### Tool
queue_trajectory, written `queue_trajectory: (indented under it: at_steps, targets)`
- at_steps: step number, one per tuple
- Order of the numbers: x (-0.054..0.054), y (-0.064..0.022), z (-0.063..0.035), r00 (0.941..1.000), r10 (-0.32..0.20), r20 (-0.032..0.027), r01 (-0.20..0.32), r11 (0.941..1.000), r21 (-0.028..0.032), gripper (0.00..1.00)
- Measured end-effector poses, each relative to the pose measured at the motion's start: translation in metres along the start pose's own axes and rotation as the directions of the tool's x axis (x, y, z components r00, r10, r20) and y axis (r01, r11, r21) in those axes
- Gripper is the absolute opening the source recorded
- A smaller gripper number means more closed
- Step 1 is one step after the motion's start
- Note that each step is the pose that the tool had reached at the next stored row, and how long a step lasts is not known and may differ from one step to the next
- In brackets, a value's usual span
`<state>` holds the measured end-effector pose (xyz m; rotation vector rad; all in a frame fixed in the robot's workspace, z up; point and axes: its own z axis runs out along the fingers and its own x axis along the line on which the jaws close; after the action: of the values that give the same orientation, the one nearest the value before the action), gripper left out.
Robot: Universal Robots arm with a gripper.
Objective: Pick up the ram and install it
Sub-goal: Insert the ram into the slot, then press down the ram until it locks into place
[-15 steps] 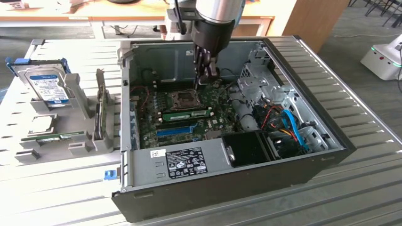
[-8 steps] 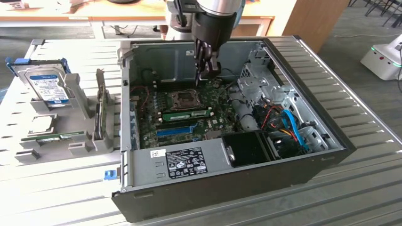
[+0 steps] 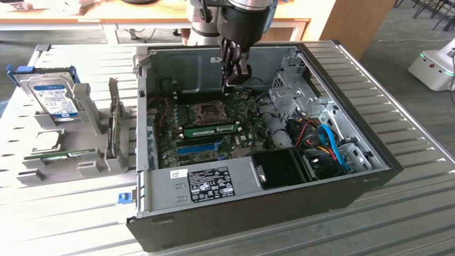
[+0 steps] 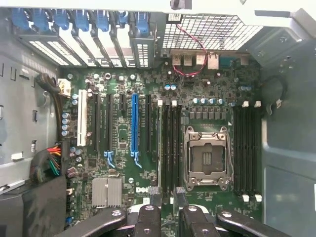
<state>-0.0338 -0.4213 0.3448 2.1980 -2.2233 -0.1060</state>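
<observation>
**Ram seated in board slot; claw spread above it**

The case (image 3: 213, 224) lies open on the desk (image 3: 398, 213), board (image 3: 245, 141) facing up. The ram (image 3: 212, 129) stands on edge in a slot of the board, just beside the CPU socket (image 3: 211, 112), on the side toward the blue slot (image 3: 195, 148). The claw (image 3: 238, 81) hangs over the board, clear of the ram. In the wrist view its fingers (image 4: 148, 217) stand spread and pinch nothing; bare board shows in the gap. Outside the case, at the exterior view's left, a grey holder (image 3: 92, 168) carries a second green stick (image 3: 67, 156) standing on edge, an upright card (image 3: 112, 122) and a hard drive (image 3: 53, 96).
</observation>
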Motion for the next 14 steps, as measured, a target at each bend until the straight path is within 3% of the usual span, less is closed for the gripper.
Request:
queue_trajectory:
  at_steps: [14]
  targets:
    - [-0.0001, 0.0001, -0.0027, 1.0000, 0.000, 0.0000, 0.000, 1.0000, -0.0001, 0.25]
